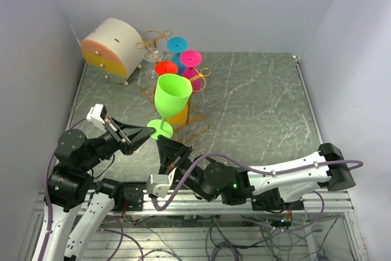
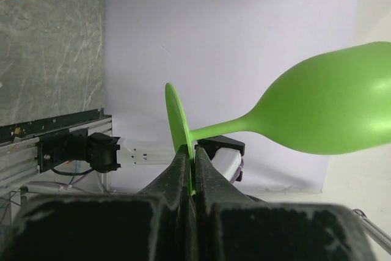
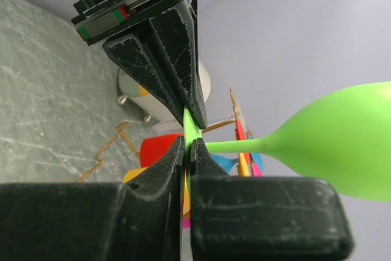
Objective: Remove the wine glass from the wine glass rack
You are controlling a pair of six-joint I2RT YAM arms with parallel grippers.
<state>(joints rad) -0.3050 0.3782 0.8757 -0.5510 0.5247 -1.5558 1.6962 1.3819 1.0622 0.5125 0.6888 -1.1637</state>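
Observation:
A green wine glass [image 1: 173, 93] is held in the air in front of the gold wire rack [image 1: 197, 128], tilted, with its round base [image 1: 160, 129] toward me. My left gripper [image 1: 147, 136] is shut on the rim of that base [image 2: 177, 120], with the bowl [image 2: 330, 111] out to the right. My right gripper [image 1: 162, 145] is shut on the rim of the same base [image 3: 190, 128], just beside the left fingers [image 3: 174, 71]. The rack [image 3: 113, 145] still carries red [image 1: 166, 67], blue [image 1: 177, 44], pink [image 1: 190, 58] and orange glasses.
A round white-and-orange drawer box [image 1: 113, 50] stands at the back left of the marble-patterned table [image 1: 256, 102]. White walls close in the left, back and right. An aluminium rail [image 1: 244, 206] runs along the near edge.

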